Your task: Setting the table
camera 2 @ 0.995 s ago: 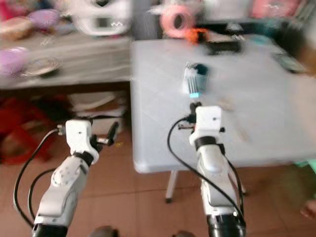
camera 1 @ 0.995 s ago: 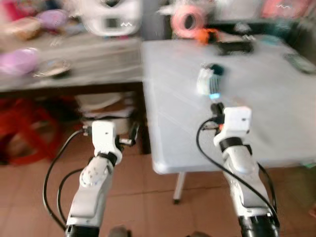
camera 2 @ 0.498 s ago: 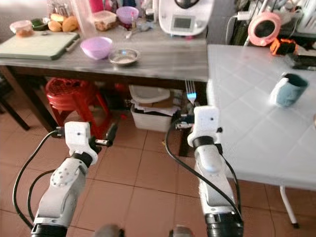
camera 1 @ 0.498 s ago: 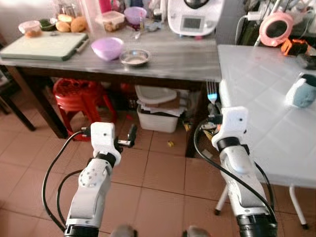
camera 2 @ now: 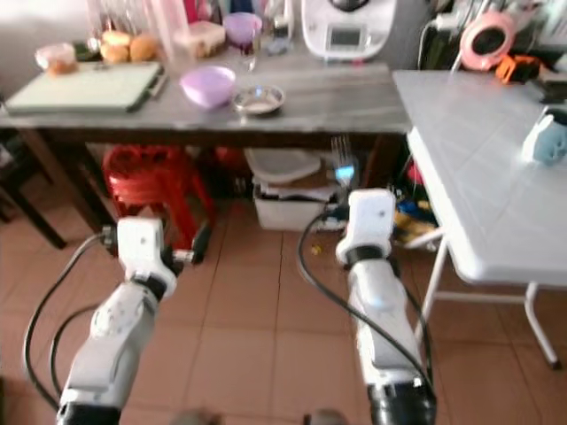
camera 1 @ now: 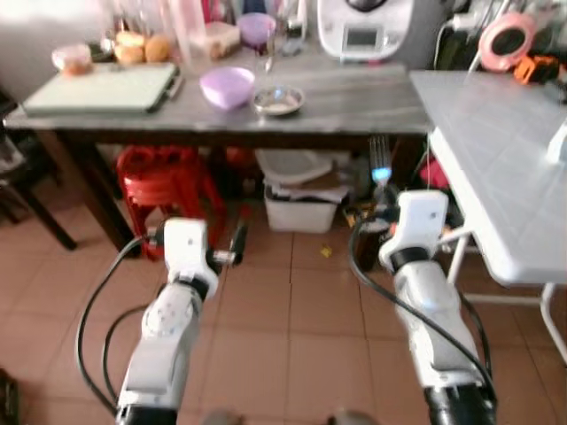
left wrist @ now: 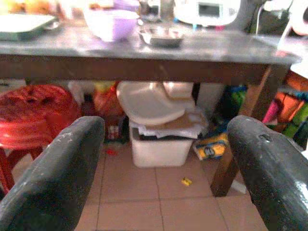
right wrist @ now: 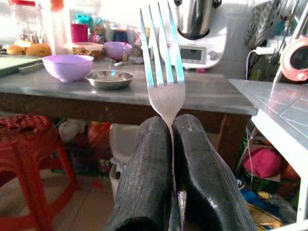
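Observation:
A silver fork (right wrist: pixel 163 72) stands tines-up, pinched by its handle between the two black fingers of my right gripper (right wrist: pixel 172 122). From the head, the fork (camera 1: pixel 379 159) rises above the right gripper (camera 1: pixel 383 193), over the tiled floor just left of the white table (camera 1: pixel 505 159). A pale blue mug (camera 2: pixel 542 137) stands on that table near the right edge of view. My left gripper (left wrist: pixel 163 144) is open with nothing between its fingers (left wrist: pixel 62 163). It is held level over the floor (camera 1: pixel 235 243), facing the grey side table.
The grey side table (camera 1: pixel 354 97) carries a purple bowl (camera 1: pixel 228 87), a small steel bowl (camera 1: pixel 278 100), a green cutting board (camera 1: pixel 97 88) and a white appliance (camera 1: pixel 363 27). Under it are a red stool (camera 1: pixel 168 173) and a white bin (camera 1: pixel 301 199).
The whole view has swung left, so the white table and mug now sit at the right edge and the grey side table fills the middle. The fork stays in the right gripper.

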Motion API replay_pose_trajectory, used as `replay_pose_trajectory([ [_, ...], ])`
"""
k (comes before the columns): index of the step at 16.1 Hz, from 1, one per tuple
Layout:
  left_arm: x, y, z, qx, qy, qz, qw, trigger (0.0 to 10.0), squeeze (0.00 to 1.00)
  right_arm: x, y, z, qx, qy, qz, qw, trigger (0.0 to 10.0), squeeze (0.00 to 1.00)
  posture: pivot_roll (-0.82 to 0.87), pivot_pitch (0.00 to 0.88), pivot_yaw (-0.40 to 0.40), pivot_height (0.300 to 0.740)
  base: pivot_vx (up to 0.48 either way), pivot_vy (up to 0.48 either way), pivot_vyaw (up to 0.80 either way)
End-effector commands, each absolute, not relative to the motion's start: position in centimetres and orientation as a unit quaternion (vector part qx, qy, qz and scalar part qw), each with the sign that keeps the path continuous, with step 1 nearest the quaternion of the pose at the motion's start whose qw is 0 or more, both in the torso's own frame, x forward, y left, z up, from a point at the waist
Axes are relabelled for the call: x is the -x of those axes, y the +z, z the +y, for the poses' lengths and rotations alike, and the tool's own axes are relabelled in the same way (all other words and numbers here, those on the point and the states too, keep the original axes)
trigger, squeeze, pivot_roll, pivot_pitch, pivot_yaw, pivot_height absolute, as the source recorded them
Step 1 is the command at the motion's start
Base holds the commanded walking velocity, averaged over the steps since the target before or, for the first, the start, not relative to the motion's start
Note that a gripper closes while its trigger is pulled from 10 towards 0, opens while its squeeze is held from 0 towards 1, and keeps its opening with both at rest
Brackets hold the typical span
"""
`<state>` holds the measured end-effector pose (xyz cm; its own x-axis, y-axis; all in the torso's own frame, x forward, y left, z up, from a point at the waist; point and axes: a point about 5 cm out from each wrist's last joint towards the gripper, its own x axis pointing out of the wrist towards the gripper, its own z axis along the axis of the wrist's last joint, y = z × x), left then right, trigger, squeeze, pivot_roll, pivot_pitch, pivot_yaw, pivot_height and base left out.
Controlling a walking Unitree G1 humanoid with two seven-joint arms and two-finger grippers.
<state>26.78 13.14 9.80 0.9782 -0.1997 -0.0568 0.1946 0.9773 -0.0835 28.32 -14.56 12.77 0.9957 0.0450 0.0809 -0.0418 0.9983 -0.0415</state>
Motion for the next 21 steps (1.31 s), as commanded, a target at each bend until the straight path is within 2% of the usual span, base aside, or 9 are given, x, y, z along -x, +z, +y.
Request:
replay_pose_trajectory([
  [1, -26.59, 9.71, 13.85, 0.032, -0.093, 0.033, 0.995, 10.0, 0.0, -28.59, 13.6, -13.77, 0.012, 0.033, -0.057, 0.998, 10.0, 0.0, -0.02, 0.0, 0.013, 0.74, 0.0, 0.0, 0.0],
  [3, -26.52, 9.98, 13.69, 0.036, -0.103, 0.023, 0.994, 10.0, 0.0, -28.56, 13.57, -13.79, 0.01, 0.032, -0.056, 0.998, 10.0, 0.0, -0.02, 0.0, 0.013, 0.74, 0.0, 0.0, 0.0],
  [8, -26.39, 10.19, 13.63, 0.036, -0.108, 0.014, 0.993, 10.0, 0.0, -28.52, 13.53, -13.78, 0.011, 0.034, -0.056, 0.998, 10.0, 0.0, -0.02, 0.0, 0.011, 0.74, 0.322, 0.0, 0.0],
  [21, -26.46, 10.22, 13.52, 0.043, -0.115, 0.012, 0.992, 10.0, 0.0, -28.56, 13.54, -13.87, 0.013, 0.032, -0.056, 0.998, 10.0, 0.0, -0.03, 0.0, 0.013, 0.74, 0.473, 0.0, 0.0],
])
